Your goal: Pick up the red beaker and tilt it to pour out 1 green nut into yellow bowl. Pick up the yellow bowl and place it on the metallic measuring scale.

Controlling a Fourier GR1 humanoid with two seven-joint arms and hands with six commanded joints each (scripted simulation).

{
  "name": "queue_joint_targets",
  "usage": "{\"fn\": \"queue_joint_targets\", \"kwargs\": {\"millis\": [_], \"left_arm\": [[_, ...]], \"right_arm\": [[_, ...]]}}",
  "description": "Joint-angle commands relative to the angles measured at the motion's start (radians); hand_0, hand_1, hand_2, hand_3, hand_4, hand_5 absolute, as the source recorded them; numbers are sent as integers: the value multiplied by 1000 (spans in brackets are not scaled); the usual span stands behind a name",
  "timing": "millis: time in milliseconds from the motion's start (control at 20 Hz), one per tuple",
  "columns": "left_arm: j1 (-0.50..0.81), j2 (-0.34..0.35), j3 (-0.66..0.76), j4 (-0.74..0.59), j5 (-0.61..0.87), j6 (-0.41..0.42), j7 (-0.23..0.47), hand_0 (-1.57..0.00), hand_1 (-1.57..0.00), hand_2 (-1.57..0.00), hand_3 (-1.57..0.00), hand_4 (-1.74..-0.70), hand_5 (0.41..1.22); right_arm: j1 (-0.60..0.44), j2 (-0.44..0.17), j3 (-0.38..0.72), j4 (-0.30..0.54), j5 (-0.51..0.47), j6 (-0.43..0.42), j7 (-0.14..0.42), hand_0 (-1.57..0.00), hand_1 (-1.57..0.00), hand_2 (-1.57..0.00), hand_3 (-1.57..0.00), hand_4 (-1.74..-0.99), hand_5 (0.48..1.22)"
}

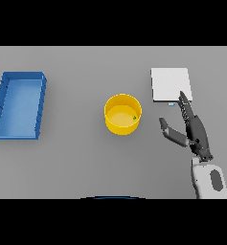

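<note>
Pouring looks done: a green nut (134, 117) is seen in the yellow bowl (116, 126). Bowl hasn't been moved onto the scale (170, 83) yet; right hand (195, 130) is held wide open, empty.

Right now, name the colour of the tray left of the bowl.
Blue tray, clearest in the head view.

A bare test bench of the laboratory kind, seen from above. A plain grey counter (76, 162) fills the view and carries only 3 items, set well apart: a blue tray (19, 136) at the left, a yellow bowl (116, 125) in the middle holding a small green nut (134, 117), and a flat pale scale (170, 83) at the right. No household furnishings appear. A robot hand (194, 131) reaches beside the scale.
</note>
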Motion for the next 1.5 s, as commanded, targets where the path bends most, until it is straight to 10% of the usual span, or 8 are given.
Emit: {"fn": "queue_joint_targets", "kwargs": {"millis": [0, 500, 1150, 1300, 1450], "left_arm": [[32, 2, 36, -1, 34, 34, 38, -1571, -1564, -1564, -1437, -1719, 1220], [407, 24, 217, -117, 272, 183, 270, -1571, -1570, -1570, -1418, -1739, 1221], [854, -13, 289, -600, 375, 265, 423, -1571, -1571, -1571, -1319, -1737, 1146], [906, -32, 289, -666, 378, 237, 423, -1571, -1571, -1571, -1442, -1588, 962], [947, -54, 309, -721, 391, 181, 423, -1571, -1571, -1571, -935, -1253, 810]], "right_arm": [[1, 5, 5, -3, 4, -3, 3, 1, 1, 1, 1, -1298, 651], [9, 13, 16, 7, 5, 2, 11, 1, 1, 1, 1, -1307, 677], [4, 0, 13, 26, 17, 2, 6, 1, 1, 1, 1, -1335, 725], [-1, 6, 24, 13, 30, -7, 6, 1, 1, 1, 1, -1326, 728], [3, 1, 21, 14, 24, 1, -4, 1, 1, 1, 1, -1327, 730]]}}
